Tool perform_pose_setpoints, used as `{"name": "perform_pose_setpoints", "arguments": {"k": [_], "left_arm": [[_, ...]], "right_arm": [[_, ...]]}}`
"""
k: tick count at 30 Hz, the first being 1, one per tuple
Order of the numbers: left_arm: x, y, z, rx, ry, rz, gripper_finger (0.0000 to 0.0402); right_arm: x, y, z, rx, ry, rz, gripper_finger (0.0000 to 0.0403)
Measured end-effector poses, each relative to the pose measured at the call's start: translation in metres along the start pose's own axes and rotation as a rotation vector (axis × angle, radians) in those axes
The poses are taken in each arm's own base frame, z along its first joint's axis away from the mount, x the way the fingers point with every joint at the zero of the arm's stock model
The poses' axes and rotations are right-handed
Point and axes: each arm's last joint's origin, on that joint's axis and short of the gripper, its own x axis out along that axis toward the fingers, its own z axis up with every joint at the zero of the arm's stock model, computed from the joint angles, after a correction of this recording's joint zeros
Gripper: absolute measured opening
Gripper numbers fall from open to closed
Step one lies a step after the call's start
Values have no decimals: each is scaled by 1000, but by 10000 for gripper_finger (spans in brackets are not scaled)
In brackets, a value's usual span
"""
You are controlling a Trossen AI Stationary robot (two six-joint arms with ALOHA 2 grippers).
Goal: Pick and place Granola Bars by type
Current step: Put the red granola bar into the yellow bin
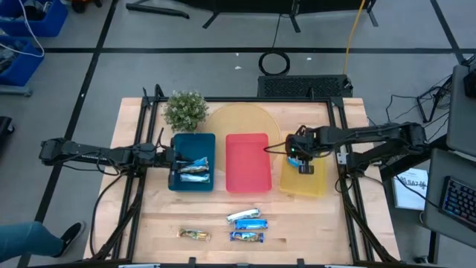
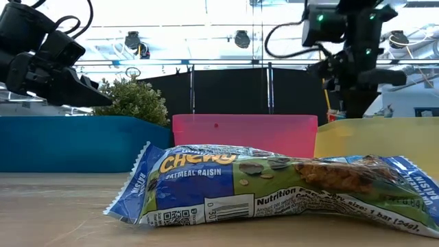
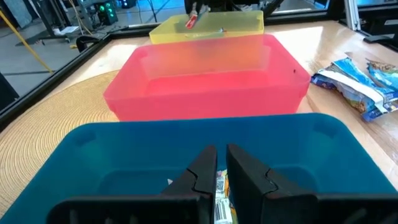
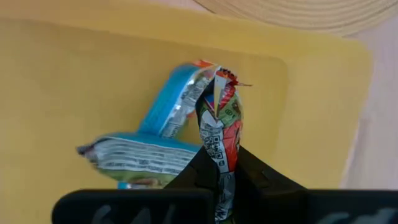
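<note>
From above, three trays sit in a row on the wooden tabletop (image 1: 149, 223): the blue tray (image 1: 177, 141), the red tray (image 1: 247, 161) and the yellow tray (image 1: 312, 184). The left claw (image 1: 177, 158) hangs over the blue tray, which holds a few granola bars (image 1: 195, 170). The right claw (image 1: 306, 168) hangs over the yellow tray. Nearer the front edge than the red tray lie three blue-and-white bars (image 1: 247, 217), one in front of the other, and a brown-gold bar (image 1: 194, 235) to their left. A small potted plant (image 1: 185, 109) stands behind the blue tray.

At tabletop height, a blue-wrapped oatmeal raisin bar (image 2: 274, 191) lies close before the lens, in front of the red tray (image 2: 244, 134). The blue tray (image 2: 68, 140) is to its left and the yellow tray (image 2: 377, 137) to its right.

From the left wrist, the left claw (image 3: 221, 167) is over the blue tray (image 3: 93, 155), its fingers nearly together with a thin gap and nothing between them; a wrapper (image 3: 221, 199) shows below them. Beyond lie the red tray (image 3: 205, 106) and the yellow tray (image 3: 236, 25), with loose bars (image 3: 357, 84) on the tabletop beside the red tray.

From the right wrist, the right claw (image 4: 222, 177) is clamped on a red-and-green wrapped bar (image 4: 219, 134), held upright over the yellow tray (image 4: 62, 81). Two blue-wrapped bars (image 4: 149, 152) lie in that tray beside it.
</note>
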Motion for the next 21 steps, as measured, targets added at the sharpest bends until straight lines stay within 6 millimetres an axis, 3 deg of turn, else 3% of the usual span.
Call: {"name": "perform_pose_setpoints", "arguments": {"k": [10, 21], "left_arm": [[0, 0, -1, 1, 12, -1, 44], [0, 0, -1, -2, 11, -2, 44]], "right_arm": [[14, -27, 6, 110, -43, 46, 9], [40, -26, -12, 139, 8, 48, 11]]}}
